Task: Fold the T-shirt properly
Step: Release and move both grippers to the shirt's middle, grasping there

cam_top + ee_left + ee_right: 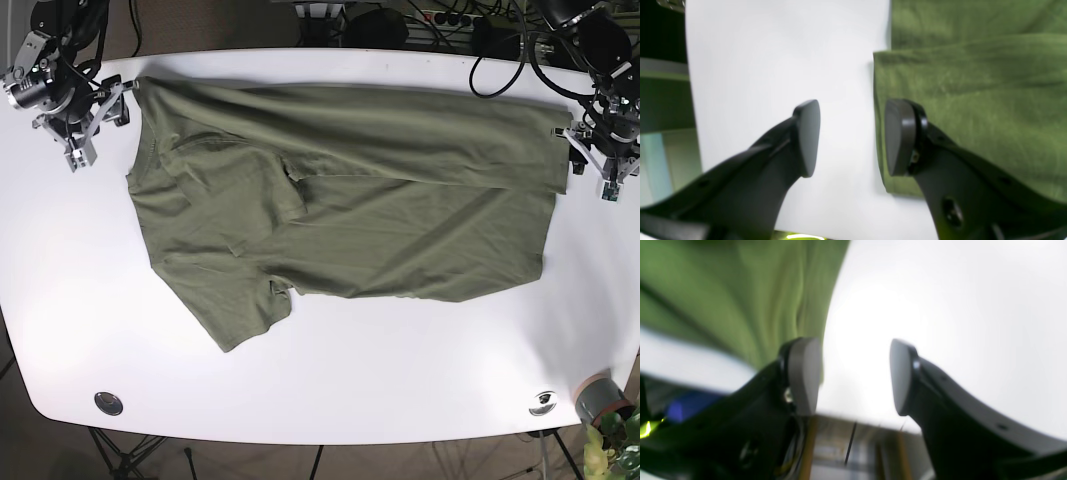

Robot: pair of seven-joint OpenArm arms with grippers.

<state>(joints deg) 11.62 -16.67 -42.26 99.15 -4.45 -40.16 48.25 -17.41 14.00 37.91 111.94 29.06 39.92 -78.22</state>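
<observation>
An olive green T-shirt [380, 200] lies spread across the white table [350, 380], its top part folded down over the body. My left gripper [580, 150] is open at the shirt's right edge. In the left wrist view [853, 136] one finger [900, 136] is over the cloth's edge [973, 100] and the other over bare table. My right gripper [103, 110] is open at the shirt's top left corner. In the right wrist view [853, 376] the cloth [740, 290] lies beside the left finger [803, 373]. Neither gripper holds anything.
Two round grommets [108, 403] [543, 402] sit near the table's front edge. A potted plant [605, 402] stands off the front right corner. Cables [450, 20] run behind the back edge.
</observation>
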